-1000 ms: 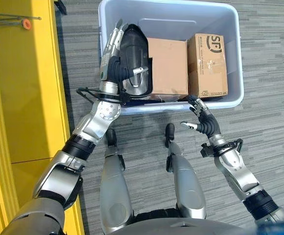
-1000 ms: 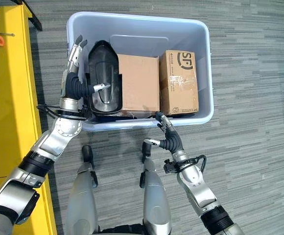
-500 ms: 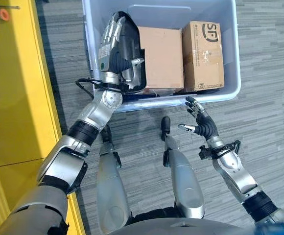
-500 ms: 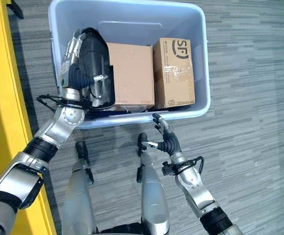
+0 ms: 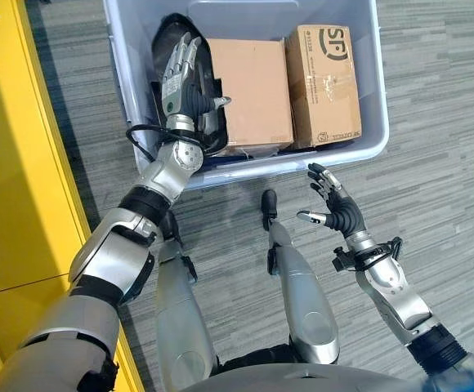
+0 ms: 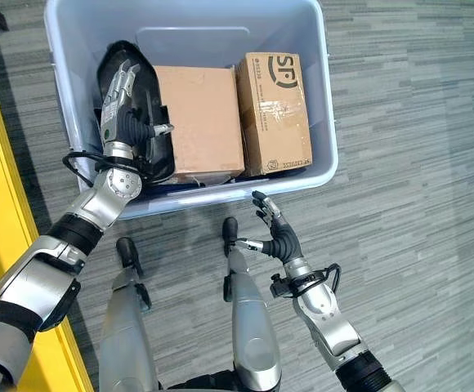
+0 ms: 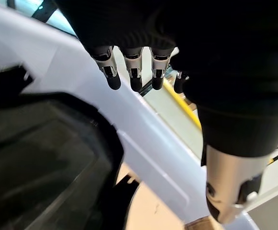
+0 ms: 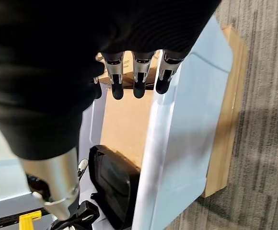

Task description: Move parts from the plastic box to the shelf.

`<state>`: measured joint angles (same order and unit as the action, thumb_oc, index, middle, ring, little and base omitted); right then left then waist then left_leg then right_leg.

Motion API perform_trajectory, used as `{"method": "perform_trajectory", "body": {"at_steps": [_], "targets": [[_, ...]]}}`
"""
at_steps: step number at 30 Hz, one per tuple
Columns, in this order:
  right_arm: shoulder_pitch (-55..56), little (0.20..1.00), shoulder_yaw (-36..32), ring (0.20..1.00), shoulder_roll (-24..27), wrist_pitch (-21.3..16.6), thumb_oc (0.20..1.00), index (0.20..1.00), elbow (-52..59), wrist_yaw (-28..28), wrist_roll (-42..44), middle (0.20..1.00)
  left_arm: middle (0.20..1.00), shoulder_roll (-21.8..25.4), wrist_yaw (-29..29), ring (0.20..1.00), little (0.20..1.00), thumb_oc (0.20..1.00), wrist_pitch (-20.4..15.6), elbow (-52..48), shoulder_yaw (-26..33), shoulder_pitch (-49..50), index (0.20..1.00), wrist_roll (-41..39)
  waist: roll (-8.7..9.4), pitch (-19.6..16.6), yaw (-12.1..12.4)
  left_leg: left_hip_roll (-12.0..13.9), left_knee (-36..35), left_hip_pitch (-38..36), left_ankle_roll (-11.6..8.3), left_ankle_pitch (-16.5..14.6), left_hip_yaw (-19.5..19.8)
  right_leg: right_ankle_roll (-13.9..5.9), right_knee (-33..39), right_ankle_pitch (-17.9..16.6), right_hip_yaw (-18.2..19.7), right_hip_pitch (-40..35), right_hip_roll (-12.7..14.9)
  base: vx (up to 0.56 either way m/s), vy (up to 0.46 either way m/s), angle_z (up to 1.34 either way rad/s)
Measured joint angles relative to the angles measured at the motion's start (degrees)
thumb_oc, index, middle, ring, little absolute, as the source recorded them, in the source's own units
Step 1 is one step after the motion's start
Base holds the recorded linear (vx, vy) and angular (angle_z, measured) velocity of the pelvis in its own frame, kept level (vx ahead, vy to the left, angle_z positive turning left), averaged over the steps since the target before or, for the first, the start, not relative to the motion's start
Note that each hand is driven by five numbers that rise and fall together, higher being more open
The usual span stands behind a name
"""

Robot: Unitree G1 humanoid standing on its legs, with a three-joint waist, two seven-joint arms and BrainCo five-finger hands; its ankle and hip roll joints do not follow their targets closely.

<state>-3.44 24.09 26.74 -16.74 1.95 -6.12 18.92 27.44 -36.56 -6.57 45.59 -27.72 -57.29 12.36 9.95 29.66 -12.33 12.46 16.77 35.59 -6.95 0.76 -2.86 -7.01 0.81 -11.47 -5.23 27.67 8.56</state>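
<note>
A black moulded part [image 5: 170, 34] lies in the left end of the pale blue plastic box [image 5: 302, 160]. My left hand [image 5: 180, 80] rests over this part with straight fingers and the thumb stuck out sideways; it is open. The left wrist view has those fingers [image 7: 131, 73] stretched past the box wall [image 7: 144, 139], with the black part [image 7: 43, 158] under the palm. My right hand [image 5: 333, 206] hovers open outside the box, just in front of its near wall, holding nothing.
Two cardboard boxes [image 5: 249, 90] [image 5: 325, 73] fill the middle and right of the plastic box. The yellow shelf [image 5: 8, 163] runs along the left side. Grey carpet floor surrounds the box.
The camera has shifted, so the box sits further left and higher. My left hand has moved down over the black part. The right hand has barely moved.
</note>
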Motion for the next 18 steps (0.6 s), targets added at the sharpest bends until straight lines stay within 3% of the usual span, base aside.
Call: {"method": "perform_trajectory", "body": {"at_steps": [3, 7, 14, 18], "targets": [[-0.06, 1.000, 0.82, 1.000, 1.49, -0.17, 1.000, 1.000, 1.22, 0.54, 0.09, 1.000, 1.000, 0.22, 0.80, 1.000, 1.000, 1.000, 0.85, 6.20, -3.67, -2.84, 1.000, -0.82, 0.38, -0.25, -0.96, 0.47, 0.36, 0.73, -0.12, -0.09, 0.05, 0.03, -0.01, -0.02, 0.00, 0.66, -0.47, 0.00, 0.005, -0.04], [-0.01, 1.000, 0.99, 1.000, 1.52, -0.59, 1.000, 1.000, 1.98, 0.83, 0.71, 1.000, 1.000, -1.98, 1.86, 1.000, 1.000, 1.000, 0.98, 11.85, -3.87, -5.01, 1.000, -2.57, 0.75, -0.50, -1.86, 0.55, 0.65, 1.02, -0.27, -0.22, -0.11, 0.03, -0.47, -0.02, 0.59, 1.29, -0.54, -0.01, 0.013, -0.04], [1.84, 1.000, 1.26, 1.000, 1.71, -1.19, 1.000, 1.000, 3.74, 1.92, 2.94, 1.000, 1.000, -1.09, 4.63, 1.000, 1.000, 1.000, 2.37, 21.34, -6.04, -7.80, 1.000, -2.57, 5.02, -3.49, -3.47, 1.75, 2.47, 2.13, -0.74, -1.55, -2.31, -0.11, -0.90, 0.47, 3.06, 3.90, -1.28, 0.04, 0.013, -0.19], [3.70, 1.000, 1.20, 1.000, 3.10, -1.18, 1.000, 1.000, 4.04, 2.87, 4.12, 1.000, 1.000, 0.11, 6.20, 1.000, 1.000, 1.000, 3.20, 21.23, -10.62, -9.69, 1.000, 0.56, 5.22, -3.63, -3.45, 1.84, 3.49, 3.54, -0.59, -1.80, -2.22, 0.16, -0.90, -0.17, 2.98, 4.68, -1.40, 0.00, 0.004, -0.01]]}}
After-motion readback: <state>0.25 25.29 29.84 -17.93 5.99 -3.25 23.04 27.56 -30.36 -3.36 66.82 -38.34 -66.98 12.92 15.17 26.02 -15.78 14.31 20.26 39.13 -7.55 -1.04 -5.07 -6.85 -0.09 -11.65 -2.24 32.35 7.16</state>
